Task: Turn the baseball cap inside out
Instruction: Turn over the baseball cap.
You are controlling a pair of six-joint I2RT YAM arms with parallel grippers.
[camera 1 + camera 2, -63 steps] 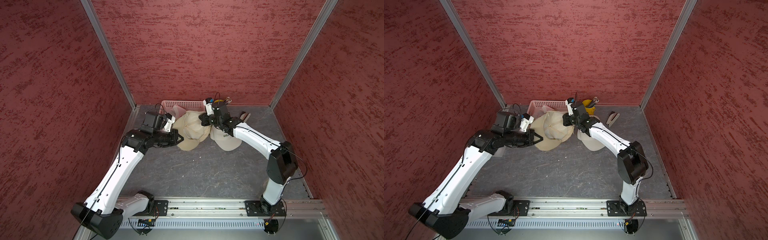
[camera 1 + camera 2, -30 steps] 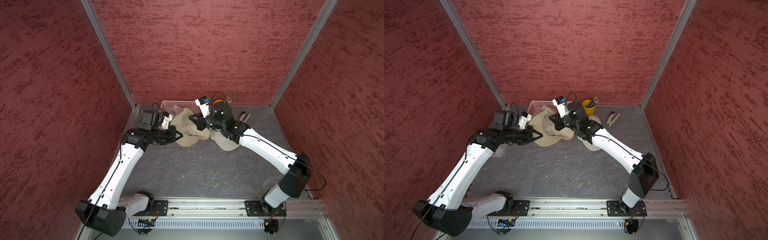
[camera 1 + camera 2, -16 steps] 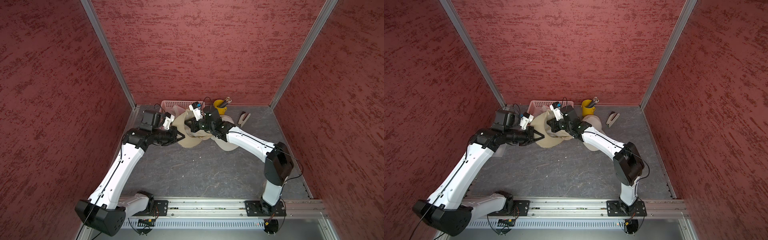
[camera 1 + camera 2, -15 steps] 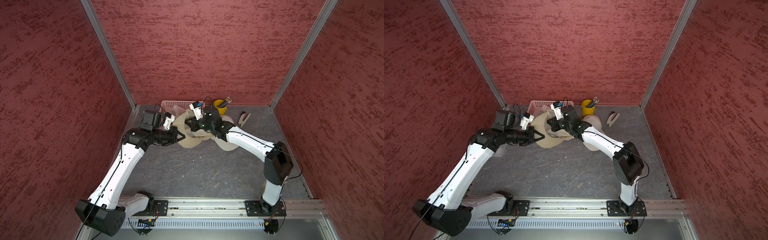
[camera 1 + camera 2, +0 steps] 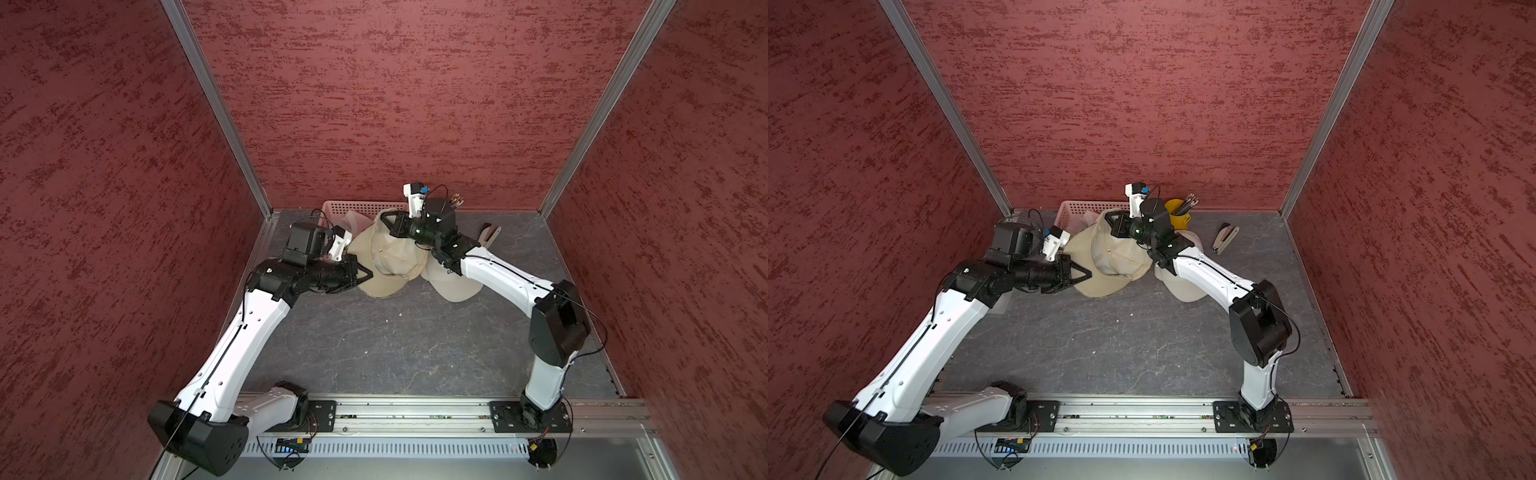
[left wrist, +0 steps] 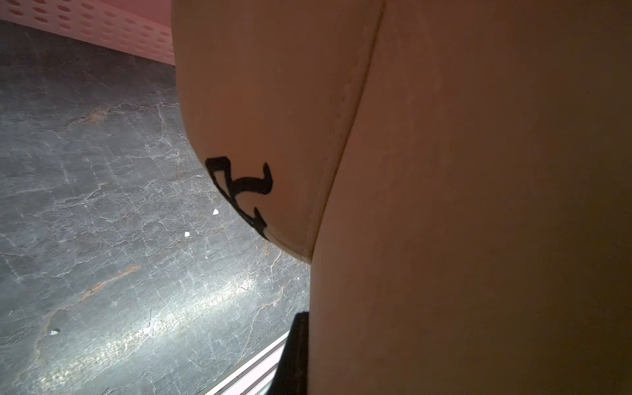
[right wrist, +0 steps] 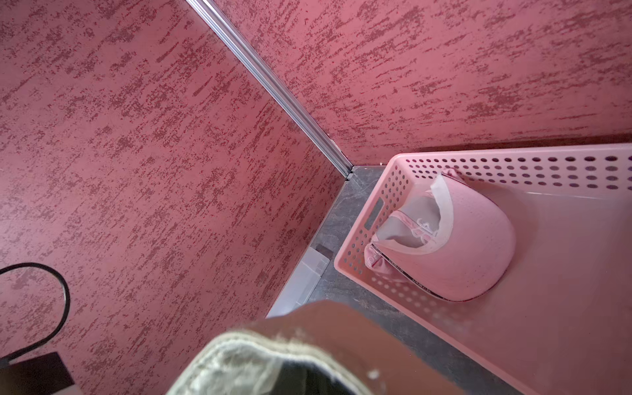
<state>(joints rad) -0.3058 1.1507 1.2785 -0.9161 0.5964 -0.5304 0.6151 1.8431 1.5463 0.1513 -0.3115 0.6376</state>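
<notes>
The left pincer (image 5: 367, 274) is clenched on one edge of the tan cap (image 5: 392, 259). The right pincer (image 5: 387, 222) is clenched on the rim across from it. The tan cap hangs between the two pincers with its hollow side up. I cannot tell if its low end touches the worktop (image 5: 395, 345). A white cap (image 5: 455, 286) lies under the right arm, on the worktop. A basket (image 7: 376, 219) sits just past the right pincer, by the back wall. A pink cap (image 7: 475, 249) lies inside it.
</notes>
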